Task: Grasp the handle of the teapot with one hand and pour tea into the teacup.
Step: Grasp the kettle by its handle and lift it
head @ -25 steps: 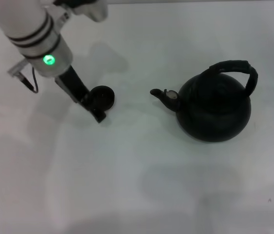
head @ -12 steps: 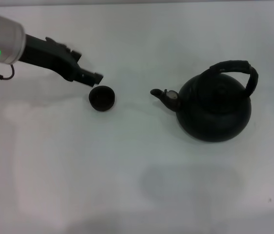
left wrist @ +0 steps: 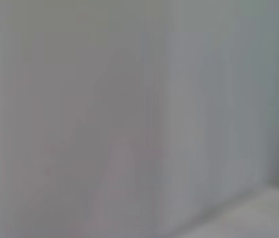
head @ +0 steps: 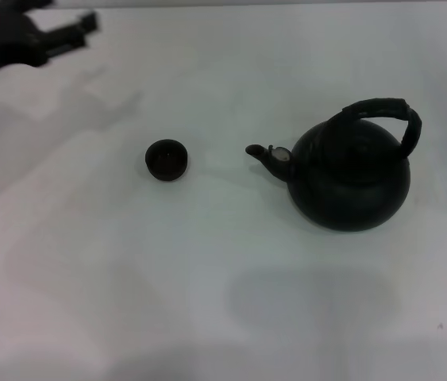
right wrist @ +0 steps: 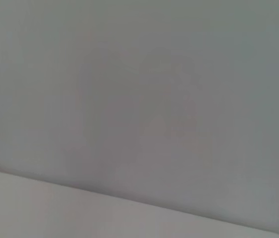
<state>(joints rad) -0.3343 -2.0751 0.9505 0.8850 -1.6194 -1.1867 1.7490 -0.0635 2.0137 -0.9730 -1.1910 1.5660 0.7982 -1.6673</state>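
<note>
Round black teapot stands upright on the white tabletop, right of centre. Short curved spout points left, toward the cup. Arched black ribbed handle rises over the pot's top, leaning to the right side; nothing grips it.

Small low dark brown-black teacup, no handle, sits on the tabletop left of the pot, well apart from the spout tip. Cannot tell if anything is in it.

Left pincer at far left corner, raised above the tabletop, well apart from the cup; two dark fingers show with a gap between them, holding nothing. Its shadow falls on the tabletop below.

Head view alone shows pot, cup and pincer. Both wrist views give only a plain pale grey surface. Right pincer appears in no view.
</note>
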